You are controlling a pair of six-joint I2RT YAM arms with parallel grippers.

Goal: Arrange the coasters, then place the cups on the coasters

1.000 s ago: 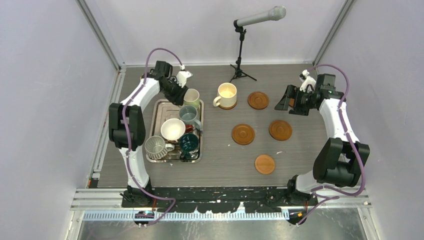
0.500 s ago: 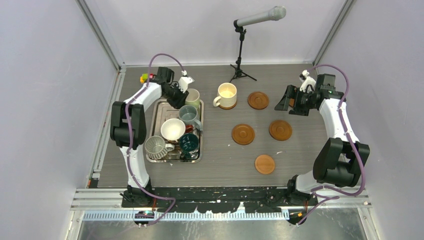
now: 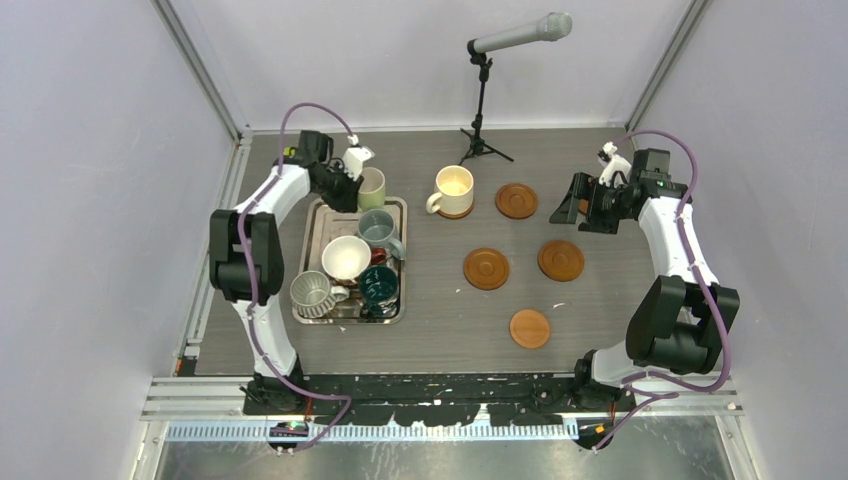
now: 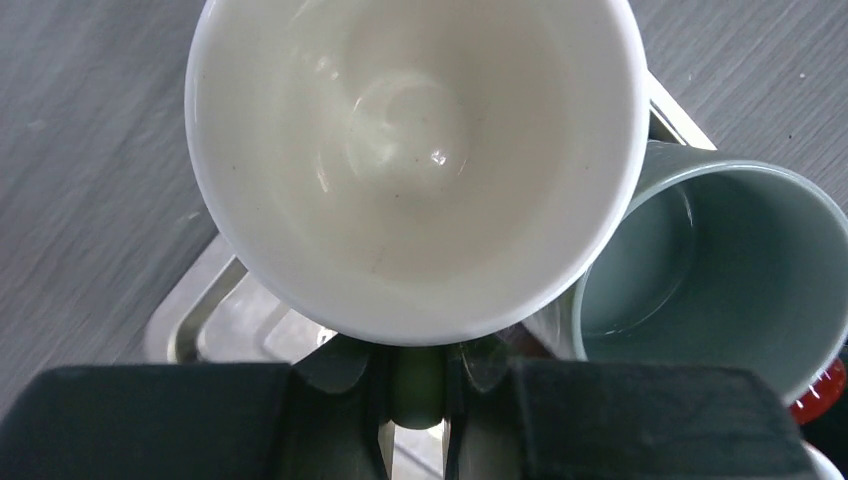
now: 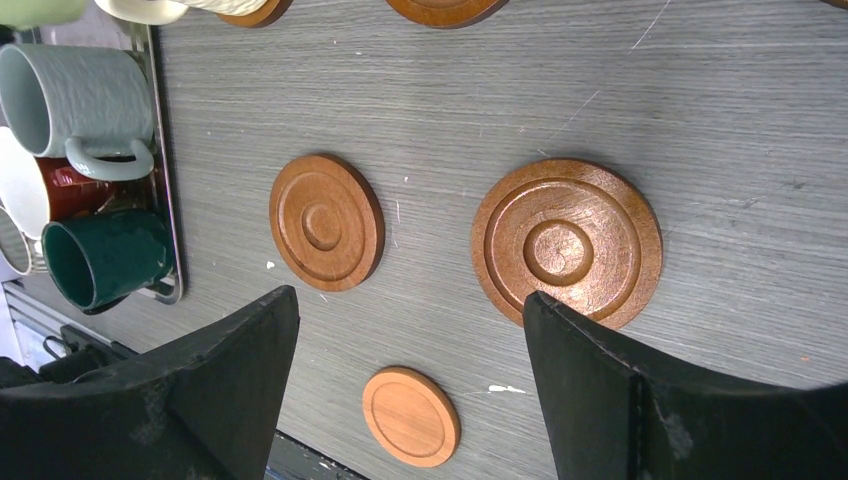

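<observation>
**Top external view.**
- Left gripper [image 3: 357, 183]: clamped on the handle side of the pale green cup [image 3: 373, 187]. The cup stands upright at the far rim of the steel tray [image 3: 322, 222]. Whether its base is clear of the tray cannot be told.
- In the tray, packed close: grey-blue cup [image 3: 378, 228], red-brown cup [image 3: 346, 258] with white inside, ribbed silver-grey cup [image 3: 311, 293], dark teal cup [image 3: 378, 284].
- Cream cup [image 3: 455, 187]: upright on the occupied coaster [image 3: 460, 213], right of the tray.
- Bare coasters on the table [image 3: 440, 320]: far coaster [image 3: 517, 200], middle-left coaster [image 3: 486, 268], middle-right coaster [image 3: 561, 260], near coaster [image 3: 530, 328].
- Right gripper [image 3: 570, 207]: jaws spread, holding nothing, at the far right of the table.
- Microphone stand [image 3: 481, 110]: at the far edge.

**Left wrist view.**
- Left fingers [image 4: 340, 365]: pinching the pale green handle between them.
- Pale green cup: its pale interior fills the frame, mouth toward the camera.
- Grey-blue cup: just beside it on the right.
- Tray: one corner shows below.

**Right wrist view.**
- Right fingers [image 5: 200, 390]: well apart, nothing between them.
- The table below carries the middle-right, middle-left and near coasters, all lying flat and apart from each other.
- Tray: at the left edge, with the grey-blue, red-brown and dark teal cups.
</observation>
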